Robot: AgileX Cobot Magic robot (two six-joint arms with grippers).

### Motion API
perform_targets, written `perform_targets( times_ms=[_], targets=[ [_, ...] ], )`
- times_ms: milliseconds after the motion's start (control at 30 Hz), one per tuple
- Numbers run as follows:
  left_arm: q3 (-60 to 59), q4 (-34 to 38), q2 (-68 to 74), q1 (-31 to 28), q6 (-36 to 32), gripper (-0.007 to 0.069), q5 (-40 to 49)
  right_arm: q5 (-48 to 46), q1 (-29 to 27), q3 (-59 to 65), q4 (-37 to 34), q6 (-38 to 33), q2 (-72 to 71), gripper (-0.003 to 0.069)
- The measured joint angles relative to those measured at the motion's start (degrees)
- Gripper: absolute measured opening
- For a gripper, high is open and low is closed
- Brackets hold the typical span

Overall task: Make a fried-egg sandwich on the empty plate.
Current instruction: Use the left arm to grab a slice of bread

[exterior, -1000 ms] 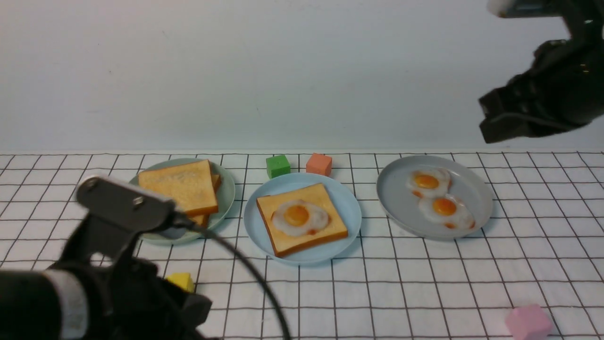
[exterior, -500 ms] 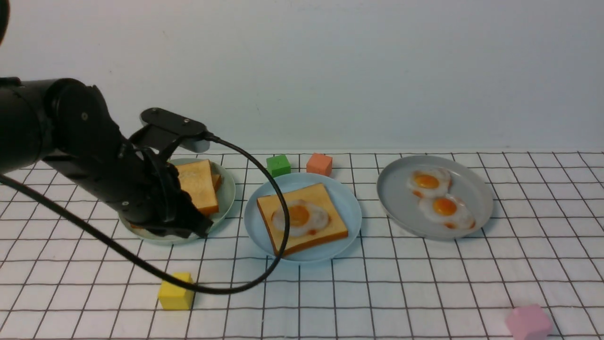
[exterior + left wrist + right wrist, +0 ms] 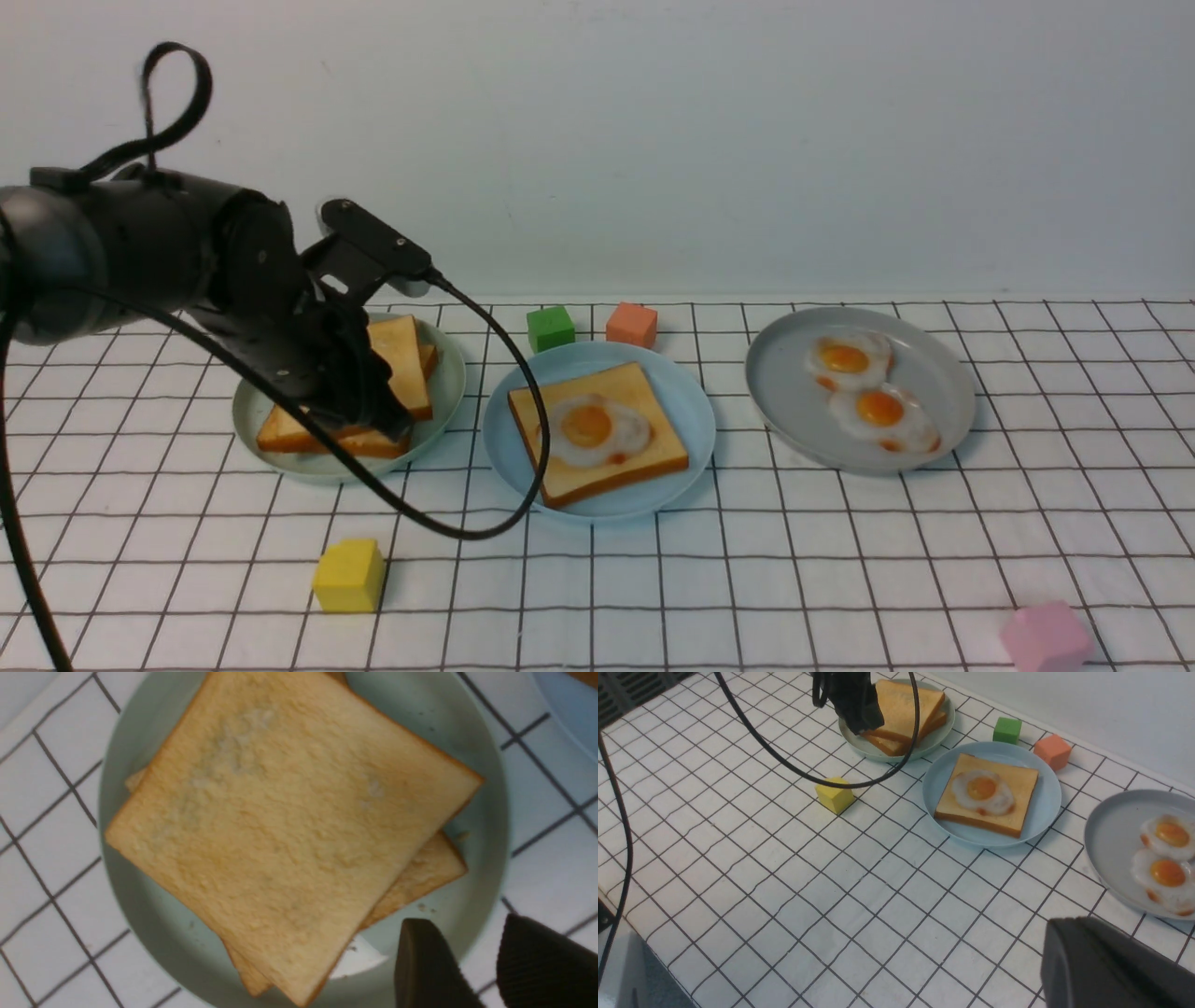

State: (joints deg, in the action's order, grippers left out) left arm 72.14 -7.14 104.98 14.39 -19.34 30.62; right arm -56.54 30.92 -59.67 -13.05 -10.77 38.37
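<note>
The light blue empty plate now carries one toast slice with a fried egg on top. To its left, a pale green plate holds a stack of toast slices. My left gripper hangs over the near right edge of that stack. In the left wrist view its two dark fingers stand apart with nothing between them, beside the top toast slice. My right gripper is shut and empty, high above the table near the grey plate; it is out of the front view.
A grey plate at the right holds two fried eggs. A green cube and an orange cube sit behind the blue plate. A yellow cube and a pink cube lie near the front. The left arm's cable loops in front of the blue plate.
My left arm came up from the near left corner and moved over the green plate's toast, and its jaws opened. The right arm left the front view's top right.
</note>
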Motion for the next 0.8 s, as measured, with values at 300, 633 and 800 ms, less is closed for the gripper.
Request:
perform_targets(
  times_ms=[300, 633, 800],
  targets=[
    [0.3, -7.9, 7.2, 0.0, 0.3, 0.0394, -7.4, -0.3, 0.0, 0.0, -1.4, 1.1, 0.0, 0.0011],
    [1.0, -11.9, 9.3, 0.0, 4.2, 0.0183, -9.6, -0.3, 0.0, 0.0, -2.9, 3.0, 0.0, 0.0014],
    [1.0, -12.8, 9.1, 0.0, 4.2, 0.0099, -9.3, -0.7, 0.0, 0.0, -3.9, 3.0, 0.0, 0.0014]
  ],
)
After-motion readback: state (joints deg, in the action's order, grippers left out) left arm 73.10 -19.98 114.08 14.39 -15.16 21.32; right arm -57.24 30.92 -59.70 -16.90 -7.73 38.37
